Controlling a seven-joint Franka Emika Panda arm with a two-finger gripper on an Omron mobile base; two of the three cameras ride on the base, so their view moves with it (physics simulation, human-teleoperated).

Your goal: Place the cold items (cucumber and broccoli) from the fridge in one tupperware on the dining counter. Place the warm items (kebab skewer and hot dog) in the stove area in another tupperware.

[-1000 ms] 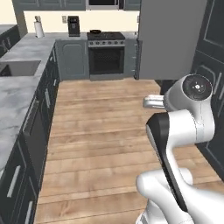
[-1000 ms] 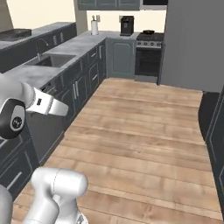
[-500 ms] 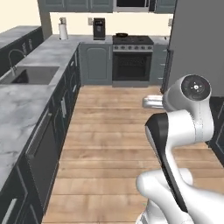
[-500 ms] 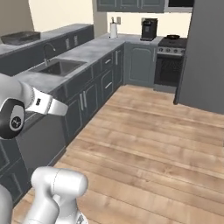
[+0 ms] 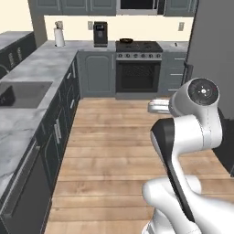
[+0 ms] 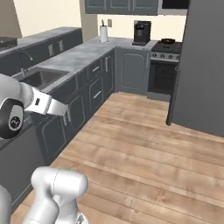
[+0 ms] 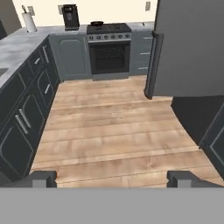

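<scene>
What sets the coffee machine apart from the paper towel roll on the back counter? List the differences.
1. The coffee machine is black and boxy; the paper towel roll is white and cylindrical.
2. The coffee machine stands right beside the stove; the paper towel roll stands further along, toward the corner.
3. The coffee machine looks wider than the roll.

Both stand upright on the grey counter against the back wall.

Even, flat rendered light fills my views, with no clear source and no glare. The wooden floor (image 7: 109,131) looks soft and slightly blurred; only faint shading sits beside the fridge (image 7: 192,48).
</scene>
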